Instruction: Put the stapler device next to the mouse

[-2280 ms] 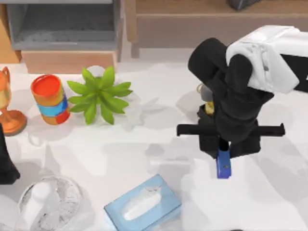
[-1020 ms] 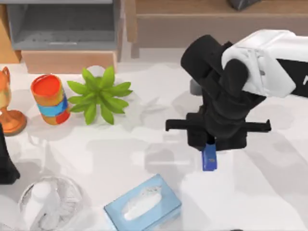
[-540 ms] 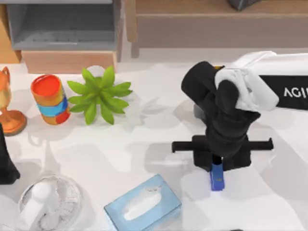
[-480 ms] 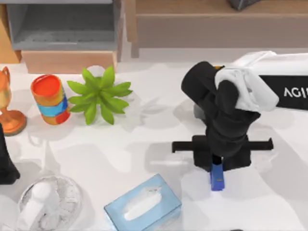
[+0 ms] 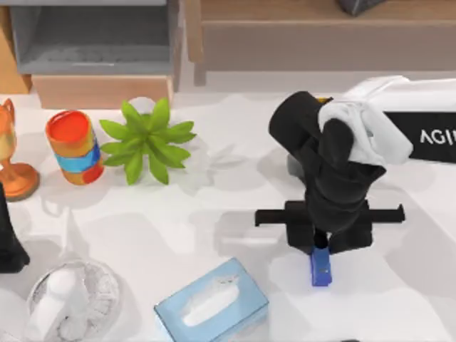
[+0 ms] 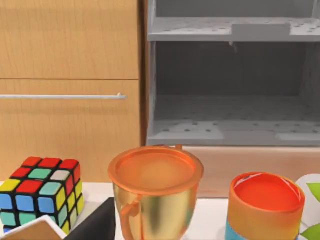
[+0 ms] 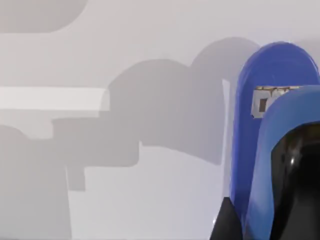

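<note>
The stapler device (image 5: 320, 268) is a small bright-blue bar low over the white table, right of centre. My right gripper (image 5: 322, 246) points straight down and is shut on the stapler's upper end. In the right wrist view the stapler (image 7: 260, 150) stands close to the table, with a black finger (image 7: 300, 190) in front of it. The mouse is hidden; a small grey bit (image 5: 292, 165) peeks out beside the right arm and I cannot tell what it is. My left arm (image 5: 7, 242) is parked at the left edge.
A pale blue tissue box (image 5: 211, 303) lies left of the stapler near the front. A clear round fan (image 5: 71, 299) sits front left. A green plant (image 5: 146, 139), a striped orange cup (image 5: 75, 147) and a golden trophy (image 5: 11, 164) stand back left. A colour cube (image 6: 40, 192) sits beside the trophy.
The right arm carried the stapler left, then back towards the front, and lowered it towards the table. In the last half second the stapler shifted slightly nearer the front edge.
</note>
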You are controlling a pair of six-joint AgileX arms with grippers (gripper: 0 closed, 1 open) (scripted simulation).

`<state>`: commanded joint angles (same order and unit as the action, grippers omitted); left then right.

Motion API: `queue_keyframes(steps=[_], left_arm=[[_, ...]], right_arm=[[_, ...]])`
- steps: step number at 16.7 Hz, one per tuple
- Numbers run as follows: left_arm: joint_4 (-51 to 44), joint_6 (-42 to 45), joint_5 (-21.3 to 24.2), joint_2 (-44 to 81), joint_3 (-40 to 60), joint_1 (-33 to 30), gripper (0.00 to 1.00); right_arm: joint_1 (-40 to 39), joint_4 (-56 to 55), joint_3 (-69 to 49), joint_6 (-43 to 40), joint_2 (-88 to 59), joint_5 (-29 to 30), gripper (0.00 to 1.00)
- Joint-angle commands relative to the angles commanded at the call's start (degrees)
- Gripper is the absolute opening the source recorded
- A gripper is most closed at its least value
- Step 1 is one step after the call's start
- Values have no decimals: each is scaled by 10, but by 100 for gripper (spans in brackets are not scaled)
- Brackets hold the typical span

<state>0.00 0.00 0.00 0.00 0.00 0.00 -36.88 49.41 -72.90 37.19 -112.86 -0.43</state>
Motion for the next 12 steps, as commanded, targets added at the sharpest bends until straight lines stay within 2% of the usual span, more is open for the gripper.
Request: queue_keyframes(steps=[7, 12], left_arm=[[0, 0, 0, 0, 0, 0, 100], [0, 0, 0, 0, 0, 0, 100]], right_arm=[[0, 0, 0, 0, 0, 0, 98], [0, 0, 0, 0, 0, 0, 100]])
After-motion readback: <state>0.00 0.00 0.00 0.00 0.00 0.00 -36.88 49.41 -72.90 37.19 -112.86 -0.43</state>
